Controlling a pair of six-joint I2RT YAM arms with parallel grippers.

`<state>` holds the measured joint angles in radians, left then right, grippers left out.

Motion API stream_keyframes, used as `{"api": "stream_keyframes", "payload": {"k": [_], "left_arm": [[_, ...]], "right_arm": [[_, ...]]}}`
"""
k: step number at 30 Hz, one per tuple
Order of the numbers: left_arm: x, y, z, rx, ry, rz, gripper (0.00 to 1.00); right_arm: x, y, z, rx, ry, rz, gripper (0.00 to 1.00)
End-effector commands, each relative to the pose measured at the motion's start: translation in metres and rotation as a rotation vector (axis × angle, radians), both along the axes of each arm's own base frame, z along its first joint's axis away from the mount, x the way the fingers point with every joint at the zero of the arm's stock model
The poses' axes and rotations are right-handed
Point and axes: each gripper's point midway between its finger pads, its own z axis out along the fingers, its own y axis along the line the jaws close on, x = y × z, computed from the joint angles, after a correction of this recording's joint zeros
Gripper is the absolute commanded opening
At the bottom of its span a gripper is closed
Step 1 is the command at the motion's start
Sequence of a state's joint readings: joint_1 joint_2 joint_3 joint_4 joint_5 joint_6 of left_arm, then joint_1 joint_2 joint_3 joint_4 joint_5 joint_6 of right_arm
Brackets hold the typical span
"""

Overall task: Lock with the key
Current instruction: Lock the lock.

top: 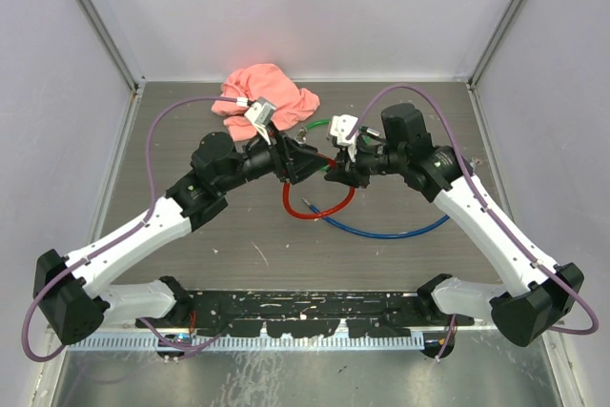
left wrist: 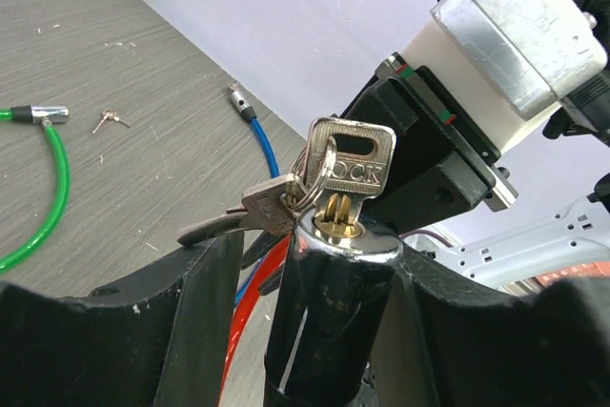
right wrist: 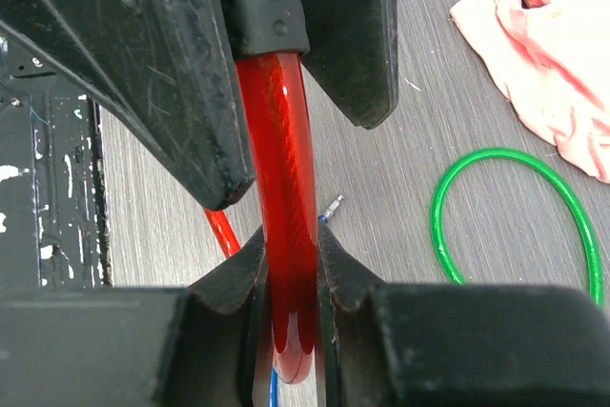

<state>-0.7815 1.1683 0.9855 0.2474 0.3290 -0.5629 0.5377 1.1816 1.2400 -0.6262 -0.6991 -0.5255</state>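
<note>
1. Key (left wrist: 348,164) stands in the keyhole at the chromed top of the lock (left wrist: 319,331), with a spare key (left wrist: 238,216) hanging from its ring.
2. Left hand (top: 297,161) is open around the lock's black body over the middle of the counter (top: 286,264).
3. Right hand (right wrist: 289,274) is clamped on the red cable (right wrist: 281,140), close to where it enters the lock.
4. The two hands meet almost tip to tip.
5. Green cable (right wrist: 505,152) and blue cable (left wrist: 257,135) lie loose on the counter.
6. Pink cloth (top: 267,92) is bunched by the far wall.
</note>
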Motion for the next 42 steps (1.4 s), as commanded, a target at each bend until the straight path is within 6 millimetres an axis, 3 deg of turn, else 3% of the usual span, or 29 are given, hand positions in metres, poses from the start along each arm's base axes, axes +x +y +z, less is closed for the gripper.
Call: {"api": "stream_keyframes", "payload": {"k": [1,5,17,19,23,26,28,34,42], "left_arm": [[-0.011,-0.002,0.033,-0.094,-0.057,-0.043,0.53],[-0.012,-0.003,0.028,-0.080,-0.047,-0.047,0.42],[-0.010,-0.013,0.029,-0.113,-0.078,-0.083,0.42],[-0.009,-0.013,0.026,-0.101,-0.069,-0.084,0.35],[-0.012,-0.016,0.020,-0.085,-0.068,-0.107,0.01],[-0.013,-0.015,0.011,-0.038,-0.063,-0.115,0.00],[-0.012,-0.011,0.008,-0.028,-0.067,-0.105,0.00],[-0.016,-0.001,0.012,-0.040,-0.085,-0.118,0.00],[-0.021,0.004,0.012,-0.033,-0.080,-0.150,0.00]], "right_arm": [[-0.003,0.014,0.033,0.072,-0.096,0.066,0.01],[-0.004,0.015,0.035,0.074,-0.102,0.075,0.01],[-0.010,0.020,0.031,0.047,-0.116,0.109,0.01],[-0.010,0.020,0.032,0.046,-0.118,0.109,0.01],[-0.008,0.020,0.033,0.045,-0.120,0.106,0.01],[-0.007,0.020,0.037,0.047,-0.131,0.099,0.02],[-0.007,0.020,0.040,0.050,-0.137,0.103,0.06],[-0.006,0.017,0.046,0.056,-0.132,0.096,0.38],[-0.011,0.016,0.056,0.073,-0.134,0.122,0.55]]}}
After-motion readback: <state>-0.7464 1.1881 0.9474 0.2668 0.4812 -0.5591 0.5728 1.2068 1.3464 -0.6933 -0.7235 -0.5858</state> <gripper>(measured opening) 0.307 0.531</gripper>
